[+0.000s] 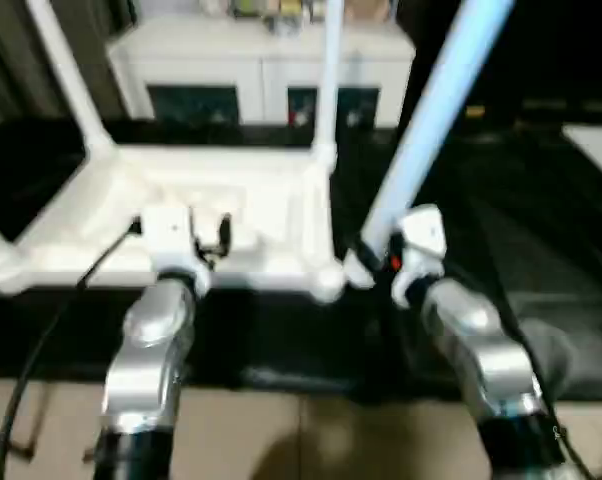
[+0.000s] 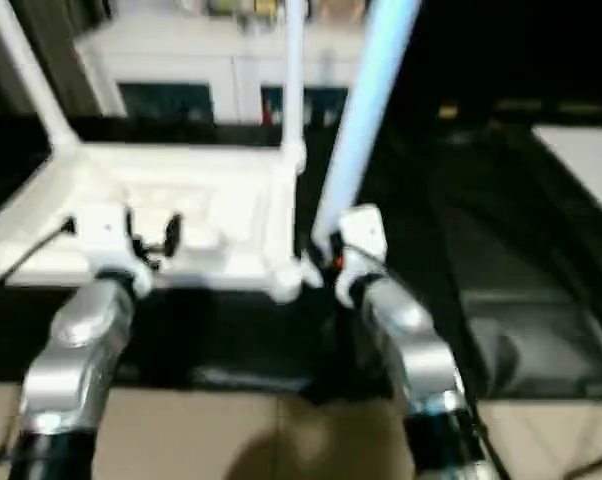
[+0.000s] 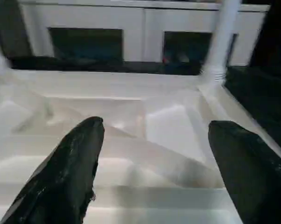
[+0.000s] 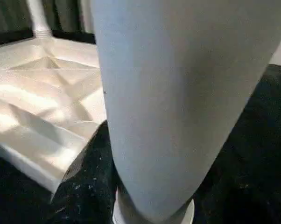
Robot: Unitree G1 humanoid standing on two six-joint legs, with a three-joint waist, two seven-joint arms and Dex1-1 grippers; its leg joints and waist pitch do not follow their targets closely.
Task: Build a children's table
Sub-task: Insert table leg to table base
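Observation:
The white table top lies upside down on a black mat, its diagonal ribs facing up. Two white legs stand in its far sockets, one at the far left and one at the far right. My right gripper is shut on a third leg, which leans up and to the right; its lower end is just right of the near right corner socket. In the right wrist view this leg fills the picture beside one black finger. My left gripper hangs open over the ribbed underside, holding nothing.
A white cabinet with dark glass doors stands behind the table. The black mat spreads to the right, with a flat white board at its far right edge. A black cable runs down past my left forearm over the beige floor.

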